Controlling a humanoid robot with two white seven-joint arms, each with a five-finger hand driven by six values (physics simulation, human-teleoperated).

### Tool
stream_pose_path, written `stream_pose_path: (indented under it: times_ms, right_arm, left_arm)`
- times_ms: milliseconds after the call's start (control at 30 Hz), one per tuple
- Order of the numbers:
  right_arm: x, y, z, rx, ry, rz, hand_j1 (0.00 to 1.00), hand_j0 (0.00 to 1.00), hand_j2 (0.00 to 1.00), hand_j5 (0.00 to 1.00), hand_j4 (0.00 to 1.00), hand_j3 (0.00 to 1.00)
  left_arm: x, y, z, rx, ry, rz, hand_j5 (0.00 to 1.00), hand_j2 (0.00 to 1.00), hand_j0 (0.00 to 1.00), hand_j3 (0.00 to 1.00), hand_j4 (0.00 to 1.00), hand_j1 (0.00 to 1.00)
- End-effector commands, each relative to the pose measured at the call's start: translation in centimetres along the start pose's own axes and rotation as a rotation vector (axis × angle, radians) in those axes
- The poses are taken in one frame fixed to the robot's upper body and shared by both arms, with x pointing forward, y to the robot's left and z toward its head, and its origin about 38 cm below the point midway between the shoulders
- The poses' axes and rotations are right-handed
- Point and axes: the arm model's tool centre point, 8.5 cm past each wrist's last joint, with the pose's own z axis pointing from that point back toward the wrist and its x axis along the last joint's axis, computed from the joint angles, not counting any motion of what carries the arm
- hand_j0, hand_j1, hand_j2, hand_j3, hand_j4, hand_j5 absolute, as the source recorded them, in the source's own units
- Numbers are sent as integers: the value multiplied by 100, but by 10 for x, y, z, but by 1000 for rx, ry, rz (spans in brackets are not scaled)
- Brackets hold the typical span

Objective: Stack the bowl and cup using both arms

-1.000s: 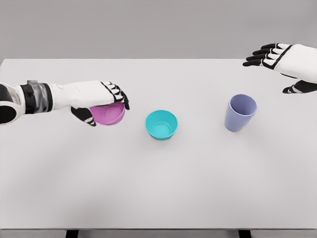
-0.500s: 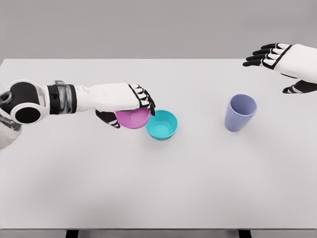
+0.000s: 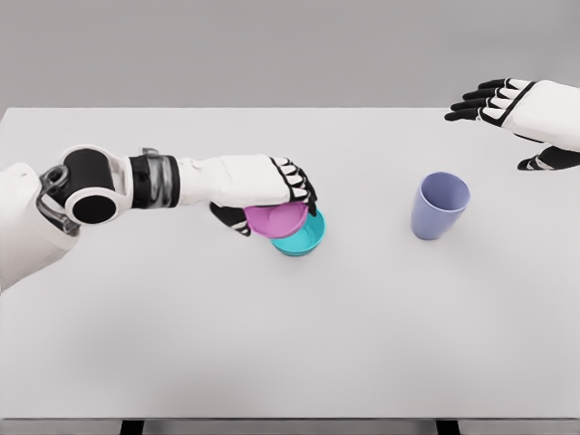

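My left hand (image 3: 272, 195) is shut on a pink bowl (image 3: 276, 220), gripping it from above by the rim. The pink bowl hangs tilted just over the left part of a teal bowl (image 3: 304, 239) that stands on the white table (image 3: 290, 326) near the middle. I cannot tell whether the two bowls touch. A lavender cup (image 3: 439, 206) stands upright to the right of them. My right hand (image 3: 507, 109) hovers open above the table's far right corner, well away from the cup.
The table's front edge runs along the bottom of the picture, with two dark legs showing below it. A plain grey wall lies behind the table's far edge.
My left arm has carried the pink bowl rightward from the table's left side until it overlaps the teal bowl. The right hand and the cup have not moved.
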Motion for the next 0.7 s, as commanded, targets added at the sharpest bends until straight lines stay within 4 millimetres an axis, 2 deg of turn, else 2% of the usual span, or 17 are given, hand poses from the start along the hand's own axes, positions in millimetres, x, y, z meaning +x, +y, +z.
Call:
stream_pose_path:
  times_ms: [0,433,667]
  right_arm:
    - [0,-1,0,-3,1,-5,100,100,100,100,100,100]
    - [0,0,0,-2,0,-5,100,100,100,100,100,100]
    - [0,0,0,-2,-1,-4,100,100,100,100,100,100]
  left_arm:
    - [0,-5,-10,-11,-8,19,57,57,57,57,57,57]
    - [-5,-12,-40,-57,-13,29,58,58,58,58,58,58]
    - [-7,-15,-41,-65,-11,31,58,58,58,58,58,58]
